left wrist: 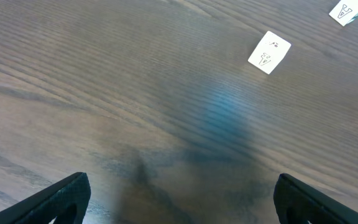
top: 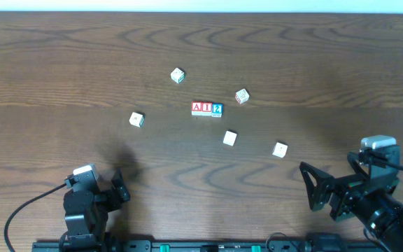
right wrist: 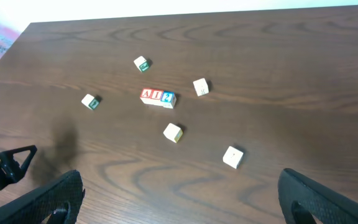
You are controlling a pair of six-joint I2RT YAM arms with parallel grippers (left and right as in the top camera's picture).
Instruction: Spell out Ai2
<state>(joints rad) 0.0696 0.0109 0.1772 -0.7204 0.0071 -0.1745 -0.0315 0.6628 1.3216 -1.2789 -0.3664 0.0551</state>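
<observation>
Near edge: your left gripper (left wrist: 179, 200) sits low over the table (top: 61, 56), fingers spread wide, nothing held. Your right gripper (top: 313, 187) is also wide and empty. Just ahead lie the near-right pale cube (top: 279, 149) and the near-centre pale cube (top: 229, 138). Mid-table: the A cube (top: 197, 107), I cube (top: 207, 107) and 2 cube (top: 217, 108) touch in one row, reading A-I-2. The left pale cube (top: 136, 120) lies off to the row's side. Two far pale cubes (top: 178, 75) sit beyond, apart.
</observation>
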